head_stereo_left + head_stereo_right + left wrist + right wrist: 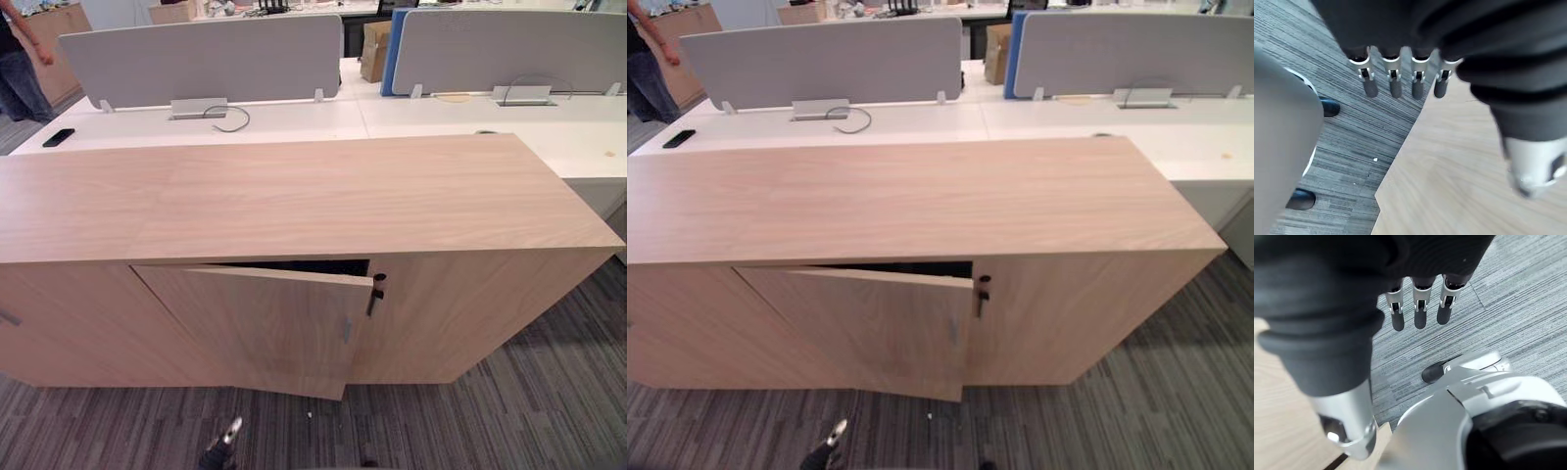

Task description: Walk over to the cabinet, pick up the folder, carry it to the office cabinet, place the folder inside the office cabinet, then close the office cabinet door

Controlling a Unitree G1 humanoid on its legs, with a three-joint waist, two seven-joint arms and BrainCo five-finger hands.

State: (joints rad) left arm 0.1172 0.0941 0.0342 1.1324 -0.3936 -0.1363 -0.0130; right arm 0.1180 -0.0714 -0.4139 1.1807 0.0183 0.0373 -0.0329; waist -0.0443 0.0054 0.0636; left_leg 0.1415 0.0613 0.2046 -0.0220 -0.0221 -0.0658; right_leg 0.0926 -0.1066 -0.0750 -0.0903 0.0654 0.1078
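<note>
Folder: I cannot tell where it lies. Neither hand holds it, and the dark gap behind the door is too dim to read. My guess is that it already sits inside, with only the closing left.

The cabinet (294, 196) stands low and long on the carpet (549, 392), its wooden top bare, with a white worktop (294, 117) and grey screens (206, 54) behind it. Its door (255, 323) stands ajar, the free edge swung out beside a dark lock (377, 291), and a small handle (346, 331) sits near that edge.

The left hand (1395, 81) hangs with fingers straight and empty, close to a wooden panel that is likely the door. I see no contact. The right hand (1420, 308) hangs over the carpet, fingers straight and slack, holding nothing.

A folder should be light, flat and fairly stiff, though its smooth covers may slip. It is best pinched at the spine, thumb on one face and fingers on the other. The door should swing easily, so a flat push near the handle would serve.
</note>
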